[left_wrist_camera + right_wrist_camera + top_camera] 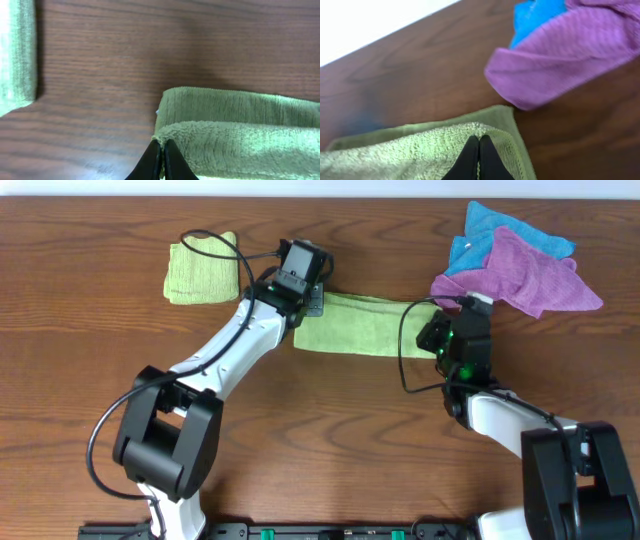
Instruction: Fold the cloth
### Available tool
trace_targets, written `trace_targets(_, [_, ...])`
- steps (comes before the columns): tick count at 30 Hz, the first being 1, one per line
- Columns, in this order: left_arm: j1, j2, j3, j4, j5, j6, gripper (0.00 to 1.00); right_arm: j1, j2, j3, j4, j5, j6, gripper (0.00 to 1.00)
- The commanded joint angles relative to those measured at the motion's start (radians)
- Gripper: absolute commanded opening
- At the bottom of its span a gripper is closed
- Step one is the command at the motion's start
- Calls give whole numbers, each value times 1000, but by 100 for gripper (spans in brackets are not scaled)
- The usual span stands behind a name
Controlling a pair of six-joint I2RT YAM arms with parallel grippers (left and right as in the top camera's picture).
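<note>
Pinched cloth [235, 145] at left end in closed left claw [162, 150], at right end in closed right claw [479, 147]. Lay as folded strip on bench [330, 430], between small green cloth [200, 272] leftward and purple cloth [530, 275] atop blue cloth [490, 225] past right end.

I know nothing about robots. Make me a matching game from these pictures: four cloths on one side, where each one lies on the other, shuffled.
1. long yellow-green microfibre towel
2. small folded green cloth
3. purple cloth
4. blue cloth

A. partly beneath another cloth
B. alone, at the left
C. pinched by left fingers and right fingers
D. lying over another cloth

Pairs: 1-C, 2-B, 3-D, 4-A
</note>
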Motion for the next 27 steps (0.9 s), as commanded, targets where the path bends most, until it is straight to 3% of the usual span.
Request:
trace_targets(1, [5, -18, 27, -57, -26, 21, 6, -6, -5, 29, -6, -69, -14, 2])
trace_targets(13, [3, -21, 40, -155, 30, 21, 6, 0, -133, 29, -315, -69, -15, 2])
trace_targets(19, [3, -18, 39, -161, 28, 21, 6, 2, -134, 29, -325, -58, -15, 2])
trace_targets(27, [10, 55, 30, -52, 34, 25, 6, 2, -123, 29, -299, 108, -61, 1])
